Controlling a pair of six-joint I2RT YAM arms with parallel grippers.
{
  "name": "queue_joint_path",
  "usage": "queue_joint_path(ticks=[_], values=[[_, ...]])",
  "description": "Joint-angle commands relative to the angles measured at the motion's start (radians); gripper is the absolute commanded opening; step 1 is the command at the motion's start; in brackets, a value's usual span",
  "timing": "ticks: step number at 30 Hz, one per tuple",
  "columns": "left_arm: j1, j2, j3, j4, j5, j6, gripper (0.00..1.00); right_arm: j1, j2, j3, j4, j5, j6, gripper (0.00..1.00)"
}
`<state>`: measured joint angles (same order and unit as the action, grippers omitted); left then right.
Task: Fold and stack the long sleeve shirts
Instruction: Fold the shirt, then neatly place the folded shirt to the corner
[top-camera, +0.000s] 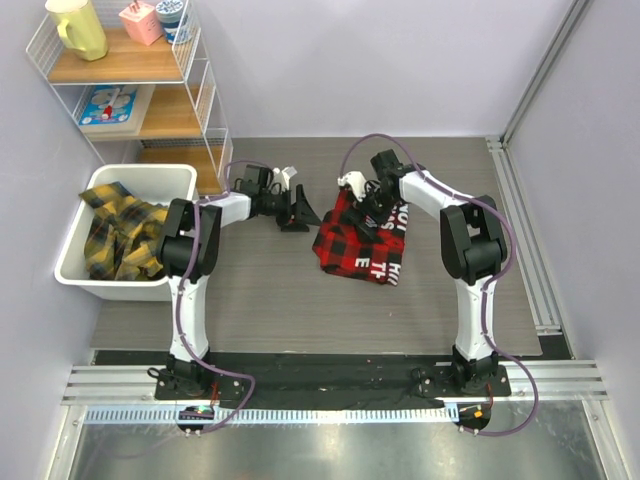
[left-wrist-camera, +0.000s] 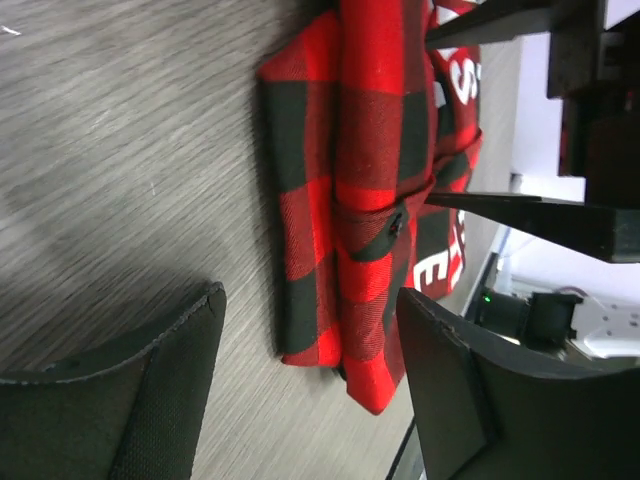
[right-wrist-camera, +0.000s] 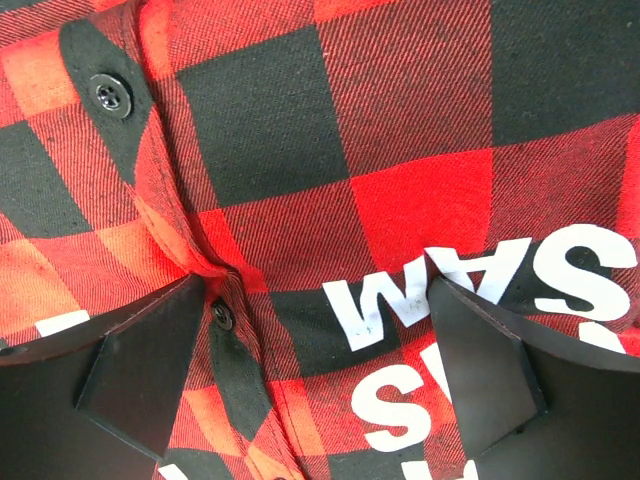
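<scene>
Red-and-black shirt (top-camera: 345, 252) under outstretched right arm (top-camera: 430, 190)

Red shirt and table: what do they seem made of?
Red shirt: soft woven cloth, likely cotton flannel. Diagonal twill ribs show up close, the finish is matte, and the white letters look printed on. Table: grey wood-grain top, probably laminate rather than solid wood, with streaky grain and a faint sheen.

Arms extended, left hand (top-camera: 297, 211) and right hand (top-camera: 367, 214) both spread wide.
</scene>
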<state>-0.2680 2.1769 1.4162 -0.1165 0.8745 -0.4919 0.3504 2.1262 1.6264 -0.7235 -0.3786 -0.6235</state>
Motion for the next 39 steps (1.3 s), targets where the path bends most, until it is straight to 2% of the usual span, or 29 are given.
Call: queue_joint_path(ticks=[1, 12, 19, 25, 28, 29, 31, 32, 33, 35, 36, 37, 38, 39], values=[[0.001, 0.021, -0.022, 0.029, 0.055, -0.020, 0.70, 0.010, 0.054, -0.016, 0.006, -0.089, -0.111, 1.00], [-0.034, 0.096, -0.109, 0.116, 0.107, -0.140, 0.59, 0.018, 0.109, 0.078, -0.051, -0.161, -0.133, 1.00], [-0.043, 0.115, -0.177, 0.387, 0.087, -0.324, 0.57, 0.027, 0.120, 0.093, -0.057, -0.164, -0.119, 1.00], [-0.056, 0.161, -0.129, 0.471, 0.075, -0.376, 0.55, 0.038, 0.126, 0.101, -0.056, -0.169, -0.085, 1.00], [-0.069, 0.193, -0.085, 0.463, 0.054, -0.372, 0.45, 0.051, 0.123, 0.093, -0.038, -0.131, -0.079, 1.00], [-0.066, 0.199, -0.074, 0.439, 0.052, -0.372, 0.31, 0.052, 0.120, 0.092, -0.031, -0.123, -0.056, 1.00], [-0.059, 0.189, -0.040, 0.382, 0.040, -0.346, 0.16, 0.048, 0.106, 0.096, -0.022, -0.086, -0.027, 1.00], [-0.047, 0.170, -0.022, 0.239, 0.026, -0.267, 0.06, 0.045, 0.097, 0.098, -0.022, -0.074, -0.006, 1.00], [-0.040, 0.150, 0.005, 0.165, 0.014, -0.204, 0.01, 0.023, 0.084, 0.098, -0.022, -0.072, 0.040, 1.00], [-0.030, 0.095, 0.149, -0.068, -0.073, -0.053, 0.00, -0.017, 0.031, 0.093, -0.024, -0.089, 0.108, 1.00], [-0.031, 0.086, 0.223, -0.327, -0.109, 0.140, 0.00, -0.069, 0.003, 0.087, -0.025, -0.104, 0.181, 1.00], [-0.031, 0.080, 0.375, -0.425, -0.206, 0.207, 0.00, -0.106, -0.046, 0.078, -0.024, -0.129, 0.215, 1.00], [-0.031, 0.084, 0.451, -0.504, -0.245, 0.267, 0.00, -0.138, -0.073, 0.054, -0.024, -0.169, 0.246, 1.00], [-0.033, 0.104, 0.539, -0.688, -0.288, 0.373, 0.00, -0.168, -0.095, 0.040, -0.024, -0.184, 0.295, 1.00]])
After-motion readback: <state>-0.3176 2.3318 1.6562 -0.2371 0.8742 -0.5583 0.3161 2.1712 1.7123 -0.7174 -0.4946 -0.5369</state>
